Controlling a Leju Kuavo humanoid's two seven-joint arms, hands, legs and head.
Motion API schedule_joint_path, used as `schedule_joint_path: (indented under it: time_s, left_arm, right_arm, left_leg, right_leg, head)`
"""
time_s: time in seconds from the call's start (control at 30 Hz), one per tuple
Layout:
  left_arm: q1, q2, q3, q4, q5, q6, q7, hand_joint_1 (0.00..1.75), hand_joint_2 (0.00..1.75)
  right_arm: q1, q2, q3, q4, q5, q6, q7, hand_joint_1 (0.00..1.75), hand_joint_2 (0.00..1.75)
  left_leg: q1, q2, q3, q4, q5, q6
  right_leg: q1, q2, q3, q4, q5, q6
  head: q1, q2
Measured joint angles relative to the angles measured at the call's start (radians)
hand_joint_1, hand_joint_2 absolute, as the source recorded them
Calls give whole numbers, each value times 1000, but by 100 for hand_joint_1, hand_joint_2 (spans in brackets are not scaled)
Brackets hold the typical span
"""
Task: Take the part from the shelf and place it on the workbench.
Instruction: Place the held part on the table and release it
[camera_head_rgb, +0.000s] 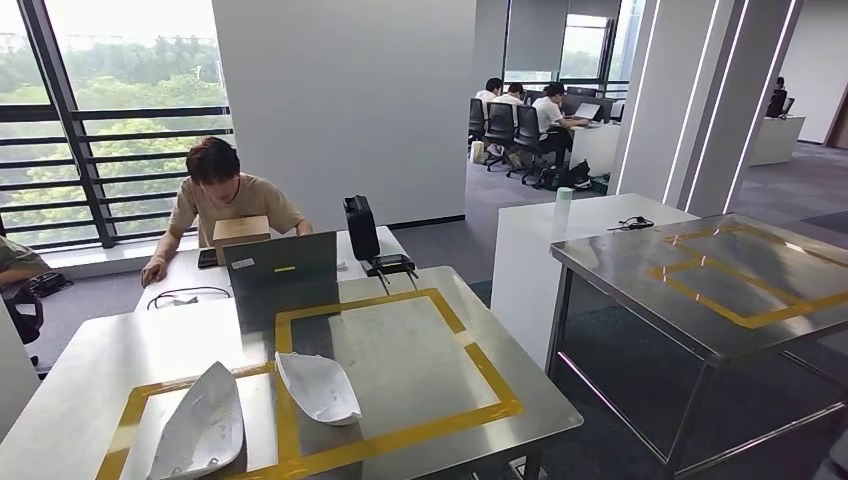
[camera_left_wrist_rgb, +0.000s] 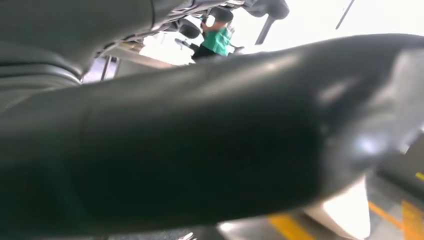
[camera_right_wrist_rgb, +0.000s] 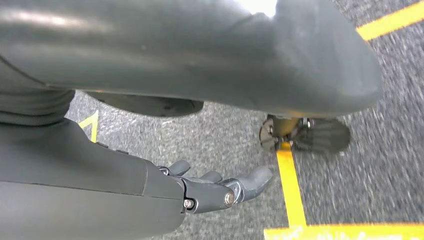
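A steel workbench (camera_head_rgb: 455, 330) marked with yellow tape outlines (camera_head_rgb: 400, 430) fills the lower head view. Two white, boat-shaped moulded parts lie on it: one (camera_head_rgb: 202, 425) in the left taped box, tilted, and a smaller one (camera_head_rgb: 318, 388) just beside it, resting across the tape line between the boxes. Behind the workbench, a person in a beige shirt (camera_head_rgb: 228, 196) sits at a white desk with a laptop (camera_head_rgb: 280, 265) and a cardboard box (camera_head_rgb: 240, 230). A second steel table (camera_head_rgb: 720, 285) with yellow tape stands to the right, well apart.

In the right wrist view, the right hand (camera_right_wrist_rgb: 215, 187) hangs over grey carpet (camera_right_wrist_rgb: 225, 135) with yellow floor tape (camera_right_wrist_rgb: 290, 185), fingers extended, holding nothing. In the left wrist view, the left hand (camera_left_wrist_rgb: 200, 145) is a dark blur close to the lens; whether its fingers are apart or together cannot be told. A white part (camera_left_wrist_rgb: 345, 212) shows beyond it
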Motion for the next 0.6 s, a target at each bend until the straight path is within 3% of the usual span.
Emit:
schedule_joint_path:
  time_s: [0.03, 0.07, 0.13, 0.17, 0.2, 0.23, 0.27, 0.33, 0.4, 0.43, 0.5, 0.53, 0.57, 0.6]
  left_arm:
    - [-7, 4, 5, 31, 22, -4, -12, 0, 0]
    - [-16, 6, 10, 61, 46, -13, -25, 0, 0]
    - [-47, 13, 23, 145, 104, -43, -58, 0, 0]
    - [-65, 17, 28, 199, 130, -58, -74, 0, 0]
    - [-83, 20, 33, 260, 152, -70, -90, 0, 0]
    - [-97, 24, 37, 316, 168, -77, -104, 0, 0]
    - [-109, 26, 42, 368, 182, -84, -117, 0, 0]
    - [-129, 28, 50, 450, 204, -96, -135, 0, 0]
    - [-148, 28, 55, 507, 214, -101, -142, 0, 0]
    - [-155, 27, 57, 528, 217, -105, -143, 0, 0]
    - [-165, 27, 63, 574, 233, -129, -130, 0, 0]
    - [-167, 26, 69, 600, 246, -149, -113, 0, 0]
    - [-166, 24, 77, 628, 261, -171, -91, 0, 0]
    - [-162, 22, 88, 657, 281, -197, -62, 0, 0]
  right_arm:
    - [2, 0, 0, 0, 0, 0, 2, 0, 0]
    - [4, 0, 0, 0, 0, 1, 6, 0, 0]
    - [6, 1, 0, 0, -2, 0, 11, 0, 0]
    - [5, 2, 0, 0, -4, -1, 11, 0, 0]
    - [4, 2, 0, 0, -7, -2, 11, 0, 0]
    - [3, 3, 0, 0, -10, -3, 10, 0, 0]
    - [3, 4, -1, 0, -11, -5, 10, 0, 0]
    - [1, 4, -2, 0, -12, -6, 10, 0, 0]
    - [-5, 4, -6, 0, -12, -6, 10, 0, 0]
    - [-7, 5, -8, 0, -13, -6, 10, 0, 0]
    - [-8, 8, -12, 0, -13, -6, 20, 0, 0]
    - [-8, 10, -13, 0, -12, -6, 29, 0, 0]
    - [-8, 12, -14, 0, -10, -6, 39, 0, 0]
    - [-8, 15, -14, 0, -7, -6, 47, 0, 0]
  left_leg:
    - [-1, 3, -10, 0, 11, 12]
    - [-1, 5, -23, -1, 23, 23]
    - [-3, 7, -53, -2, 51, 35]
    - [-6, 7, -69, -1, 64, 37]
    - [-9, 7, -86, 1, 78, 38]
    - [-12, 7, -103, 4, 90, 38]
    - [-15, 8, -119, 7, 100, 38]
    - [-20, 11, -143, 12, 119, 36]
    - [-21, 14, -156, 13, 137, 30]
    - [-20, 15, -159, 12, 146, 25]
    - [-18, 16, -163, 5, 164, 13]
    - [-18, 14, -168, 8, 158, 7]
    - [-17, 11, -175, 22, 135, 1]
    - [-16, 7, -186, 57, 94, -5]
  right_leg:
    - [-2, 1, -6, 8, -14, 4]
    - [-4, 2, -17, 32, -46, 7]
    - [-1, 3, -50, 144, -157, 6]
    - [1, 3, -63, 212, -200, 5]
    - [4, 3, -69, 268, -222, 2]
    - [9, 3, -60, 295, -218, -3]
    - [14, 3, -33, 287, -197, -9]
    - [27, 4, 69, 175, -159, -30]
    - [39, 3, 162, 38, -169, -49]
    - [42, 2, 180, 1, -179, -55]
    - [41, 1, 177, -19, -166, -59]
    - [38, 0, 170, -25, -153, -63]
    - [35, 0, 162, -31, -139, -68]
    - [31, 0, 151, -35, -125, -71]
  head:
    - [0, 0]
    - [0, 0]
    - [1, 0]
    - [2, 0]
    - [2, 0]
    - [2, 0]
    - [2, 0]
    - [2, 0]
    - [2, 0]
    - [2, 0]
    - [2, 0]
    - [2, 0]
    - [1, 0]
    - [1, 0]
